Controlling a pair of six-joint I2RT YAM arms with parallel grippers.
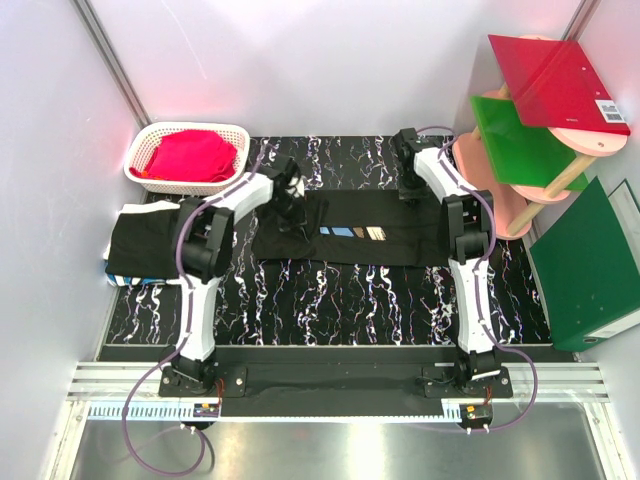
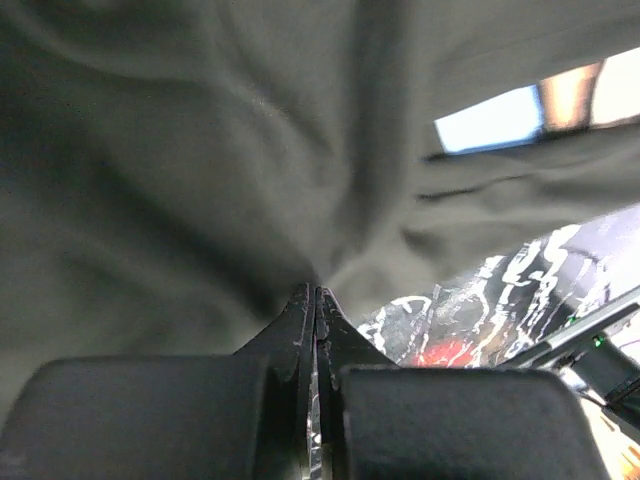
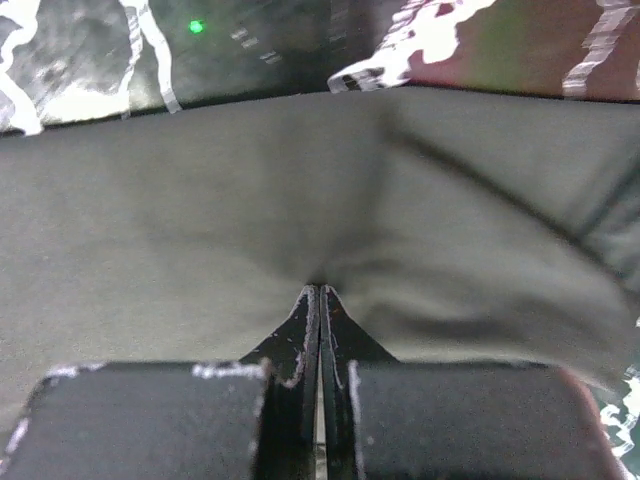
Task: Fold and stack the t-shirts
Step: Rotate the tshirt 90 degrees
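– At table centre, entry one?
– T-shirt [image 1: 340, 250], black, quantity one. Lies spread low and wide across the middle of the dark marbled table [image 1: 330, 300]. Chest print [image 1: 350, 232] of blue, orange and pale strokes faces up.
– Entry two, left gripper [image 2: 315, 292]?
– Set at the shirt's left side. Clenched tight, grasping a pinch of the black cloth; the fabric puckers in toward its tips, and the print shows beyond in the left wrist view.
– Entry three, right gripper [image 3: 320, 290]?
– Set at the shirt's far right side. Clenched likewise on a pinch of the same shirt, close to its edge, with the marbled table showing just past the cloth.
– Other garments?
– Folded black pile [image 1: 140, 235], at the table's left edge, well apart from the spread shirt, with the left arm between them.
– Remaining stock?
– White basket [image 1: 143, 150], far left corner, holding pink-red cloth [image 1: 190, 155]. Pink tiered stand [image 1: 480, 185], far right, carrying a red sheet [image 1: 555, 80] above a green sheet [image 1: 520, 145]. Dark green folder [image 1: 590, 265], at the right edge, beside the stand
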